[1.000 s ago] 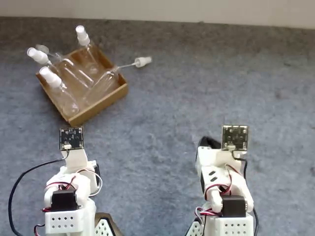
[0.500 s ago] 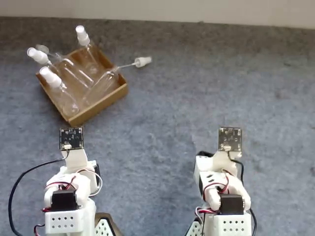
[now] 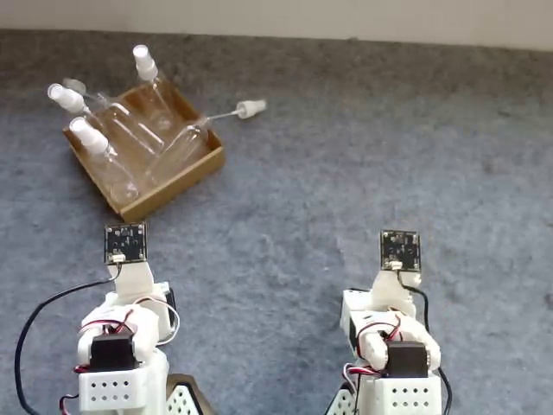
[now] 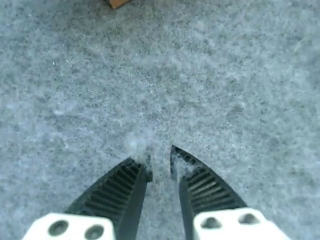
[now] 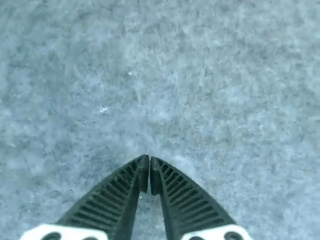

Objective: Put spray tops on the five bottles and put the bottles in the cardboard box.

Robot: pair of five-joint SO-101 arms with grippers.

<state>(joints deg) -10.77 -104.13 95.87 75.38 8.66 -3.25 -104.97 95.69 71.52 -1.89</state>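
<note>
The cardboard box [image 3: 186, 180] sits at the far left of the grey carpet and holds several clear bottles. Three bottles carry white spray tops [image 3: 143, 60]. One bottle [image 3: 180, 149] lies in the box's right side with no top. A loose spray top [image 3: 251, 108] lies on the carpet just beyond the box, its thin tube pointing at that bottle's neck. My left arm [image 3: 125, 285] is folded back at the near left; the left gripper [image 4: 160, 167] hangs over bare carpet, nearly closed and holding nothing. My right gripper [image 5: 149, 175] is shut and empty above the carpet at the near right.
Grey carpet [image 3: 363, 156] stretches between the box and both arms. A pale wall strip [image 3: 346, 17] runs along the far edge. One corner of the box [image 4: 116, 3] shows in the left wrist view.
The right arm has drawn back toward the near edge and a little to the left. The left arm, box and bottles have not moved.
</note>
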